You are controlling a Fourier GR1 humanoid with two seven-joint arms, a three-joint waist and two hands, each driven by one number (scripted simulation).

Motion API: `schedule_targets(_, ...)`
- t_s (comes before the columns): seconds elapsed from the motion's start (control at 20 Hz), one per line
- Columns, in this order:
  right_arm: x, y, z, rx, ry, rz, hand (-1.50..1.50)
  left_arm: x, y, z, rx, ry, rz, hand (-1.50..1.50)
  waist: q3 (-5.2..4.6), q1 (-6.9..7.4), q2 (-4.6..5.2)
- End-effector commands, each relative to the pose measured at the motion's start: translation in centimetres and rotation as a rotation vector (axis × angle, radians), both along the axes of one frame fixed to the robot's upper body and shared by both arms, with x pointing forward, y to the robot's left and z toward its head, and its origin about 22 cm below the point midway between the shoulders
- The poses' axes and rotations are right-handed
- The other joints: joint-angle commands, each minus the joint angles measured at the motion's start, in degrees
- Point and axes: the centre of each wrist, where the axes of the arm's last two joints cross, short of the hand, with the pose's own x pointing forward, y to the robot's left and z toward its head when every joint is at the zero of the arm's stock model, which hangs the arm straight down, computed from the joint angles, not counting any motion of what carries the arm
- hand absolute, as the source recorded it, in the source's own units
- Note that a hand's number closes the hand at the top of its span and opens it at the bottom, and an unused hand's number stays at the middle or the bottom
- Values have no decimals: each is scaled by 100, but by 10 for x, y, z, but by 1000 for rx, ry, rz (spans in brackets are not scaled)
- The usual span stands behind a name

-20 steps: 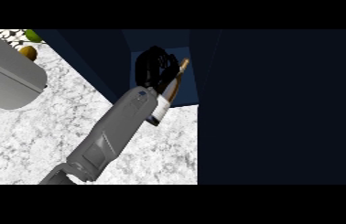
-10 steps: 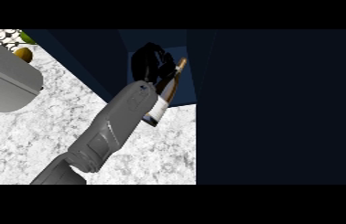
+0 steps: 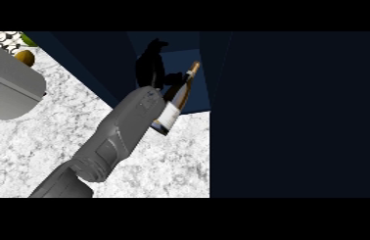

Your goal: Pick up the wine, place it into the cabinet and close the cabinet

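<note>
Head view: one hand (image 3: 151, 67), side unclear, is open beside the wine bottle (image 3: 177, 94), which lies neck-first at the dark blue cabinet (image 3: 101, 62) opening. Picking up looks done; drawing the hand back and closing the cabinet remain.

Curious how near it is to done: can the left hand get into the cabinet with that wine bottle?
Probably yes. The left hand, fingers open beside the wine bottle, is at the cabinet opening, and nothing shows in its way.
</note>
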Motion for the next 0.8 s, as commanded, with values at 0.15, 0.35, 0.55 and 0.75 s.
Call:
schedule_targets(0.15, -7, 2, 5, 61, -12, 33, -150, -3, 4, -8, -21, 16, 19, -150, -3, -32, 5)
schedule_targets(0.35, -13, 1, 7, 51, 5, 46, -150, -4, -1, -3, -110, -53, -11, -150, -12, 15, -13)
schedule_targets(0.55, -15, 8, 8, 50, 1, 28, -150, -8, 0, -7, -201, -84, -62, -150, -18, 132, -28)
schedule_targets(0.75, -17, 3, 15, 39, 11, 50, -150, -9, -5, 1, -254, -167, -79, -150, -14, 148, -68)
